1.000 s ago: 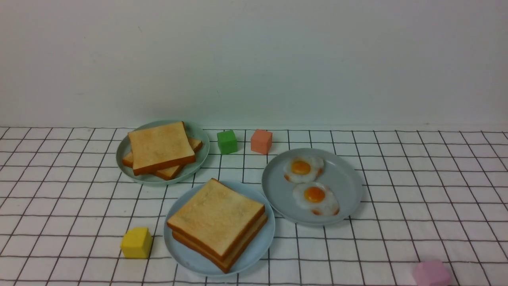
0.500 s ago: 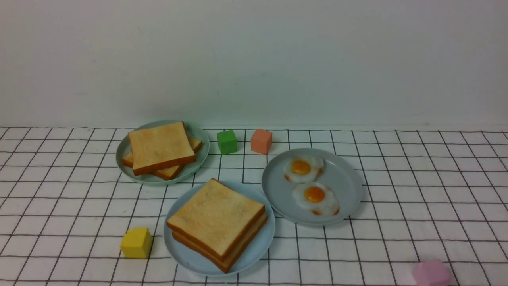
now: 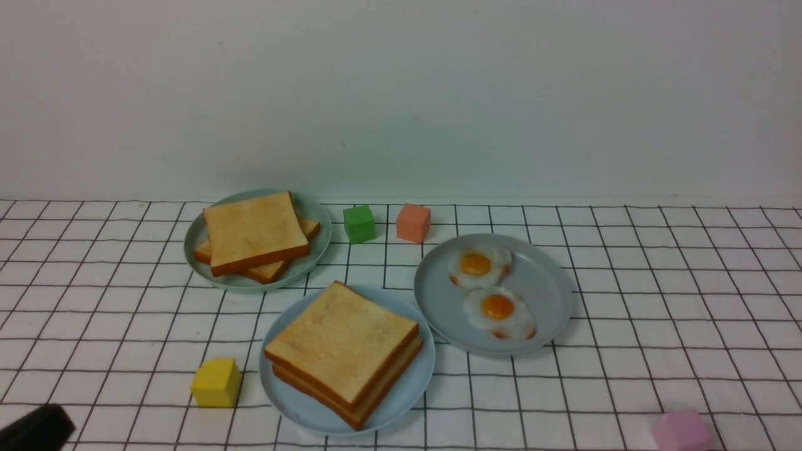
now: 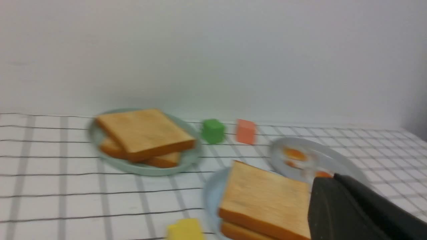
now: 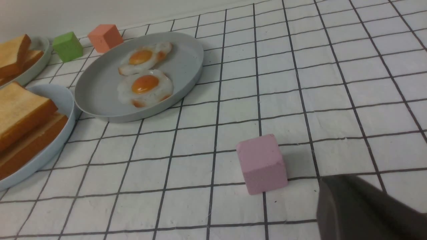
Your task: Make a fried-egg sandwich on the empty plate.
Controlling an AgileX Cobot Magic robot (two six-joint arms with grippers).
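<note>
The light sky-blue plate sits front centre and carries two stacked toast slices; no egg shows between them. Two fried eggs lie on the grey-blue plate to its right. My left gripper shows as a dark tip at the front view's bottom left corner, well left of the stack. In the left wrist view only one dark finger shows, in front of the stack. My right gripper shows as one dark finger beside the pink cube.
A pale green plate at the back left holds two plain toast slices. A green cube and a salmon cube stand behind the plates. A yellow cube stands left of the sky-blue plate, and a pink cube at the front right.
The dark tip of my left gripper has come into the front view at the bottom left corner. The plates, toast, eggs and cubes have not moved.
</note>
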